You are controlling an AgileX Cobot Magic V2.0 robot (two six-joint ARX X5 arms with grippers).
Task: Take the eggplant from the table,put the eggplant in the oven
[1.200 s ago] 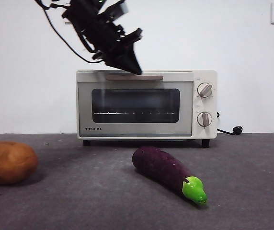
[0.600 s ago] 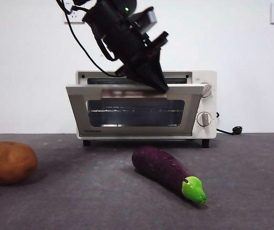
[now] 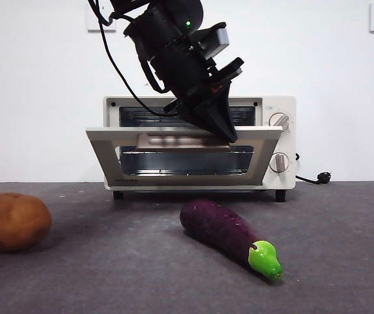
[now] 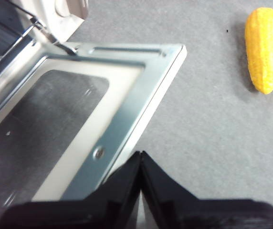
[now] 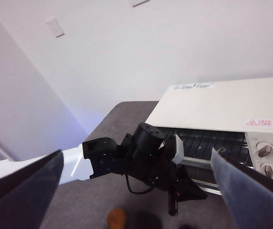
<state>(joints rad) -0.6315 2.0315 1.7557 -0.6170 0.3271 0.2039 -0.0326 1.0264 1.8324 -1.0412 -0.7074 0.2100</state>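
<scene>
Two black jaws of the left gripper point(image 3: 223, 134) are pressing together against the top edge of the cream-white toaster oven's point(image 3: 275, 144) half-lowered glass door point(image 3: 184, 154). Lying untouched on the dark grey speckled table point(image 3: 344, 261), near its front edge, is the dark purple toy eggplant point(image 3: 229, 237). High above, the right gripper point(image 5: 136, 167) is hanging with jaws spread wide.

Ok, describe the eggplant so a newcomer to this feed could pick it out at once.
Find the cream-white oven at the back of the table, its door tipped partly open under the left tool. In front of that door, nearer the camera, lies the eggplant. It is long and dark purple with a bright green cap, unlike the round orange-brown potato far off to its side.
</scene>
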